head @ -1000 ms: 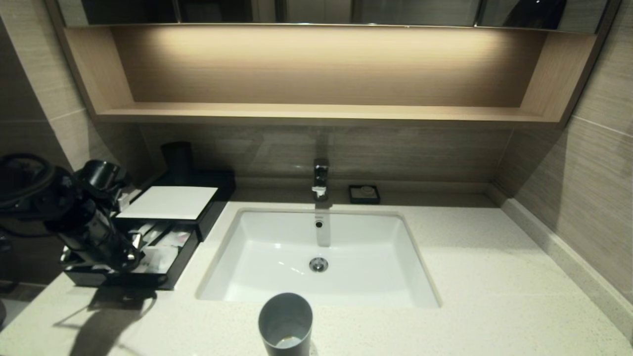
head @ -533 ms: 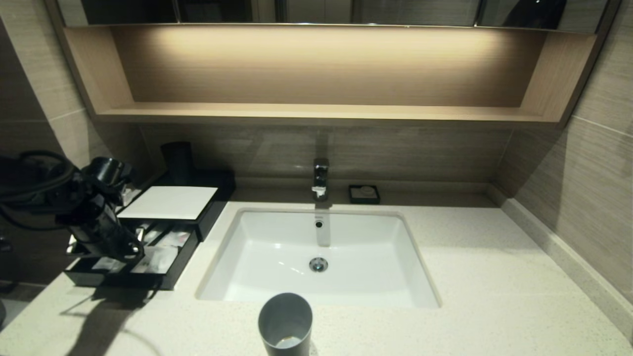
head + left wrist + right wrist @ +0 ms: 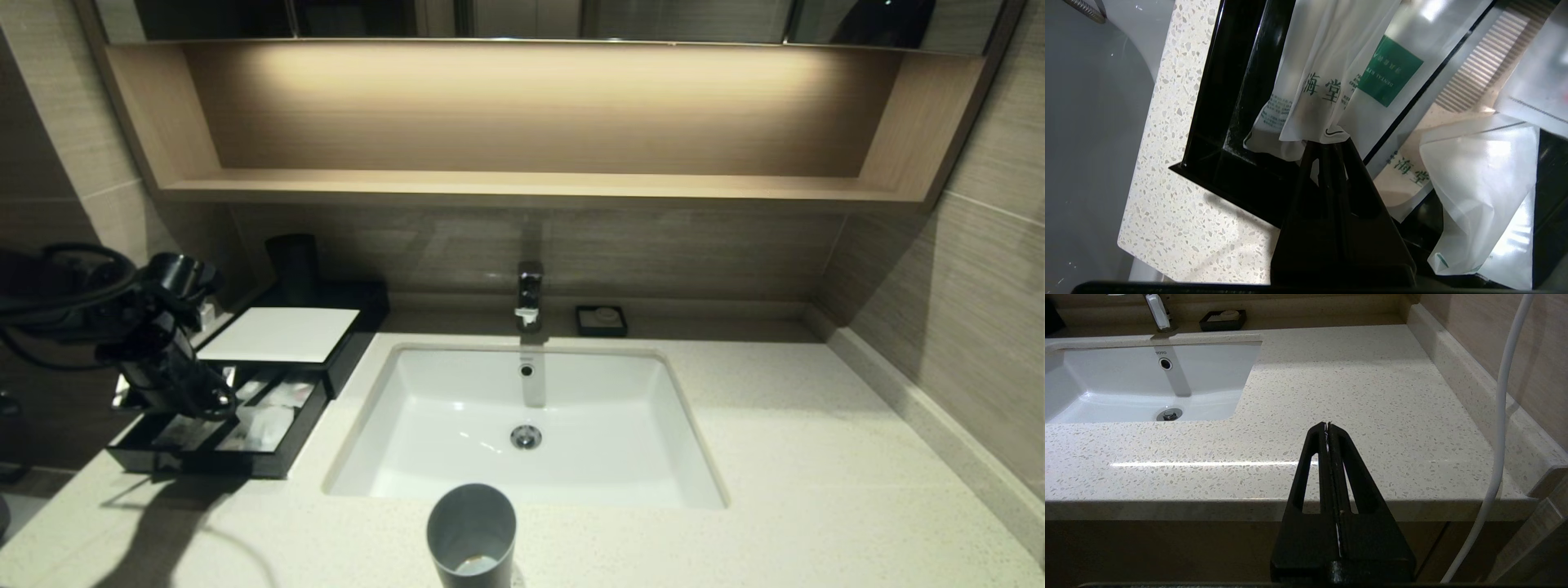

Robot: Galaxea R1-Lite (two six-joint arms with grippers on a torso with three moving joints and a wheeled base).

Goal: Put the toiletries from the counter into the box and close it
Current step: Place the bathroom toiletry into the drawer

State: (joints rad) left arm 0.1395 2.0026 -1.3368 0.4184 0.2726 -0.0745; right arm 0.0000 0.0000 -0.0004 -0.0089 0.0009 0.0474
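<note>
The black box (image 3: 347, 314) with its white top panel (image 3: 277, 335) stands at the counter's (image 3: 816, 490) far left, its front drawer (image 3: 204, 461) pulled open. My left gripper (image 3: 216, 400) hangs over the drawer's front part. In the left wrist view it (image 3: 1327, 141) is shut on the end of a clear-white packet (image 3: 1310, 61), which hangs down into the drawer. The green-banded packet (image 3: 1390, 75) lies against it; I cannot tell if it is pinched too. My right gripper (image 3: 1327, 424) is shut and empty, above the counter's front edge, out of the head view.
The drawer also holds a comb packet (image 3: 1474, 77) and other wrapped items (image 3: 1478, 183). A grey cup (image 3: 471, 535) stands at the counter's front edge before the sink (image 3: 620, 457). Faucet (image 3: 529, 298), small soap dish (image 3: 602, 320) and a black cylinder (image 3: 292, 257) stand at the back. A white cable (image 3: 1502, 416) hangs at the right.
My left gripper has drawn back toward the box over the open drawer, still shut on the packet. The drawer's front compartments show more.
</note>
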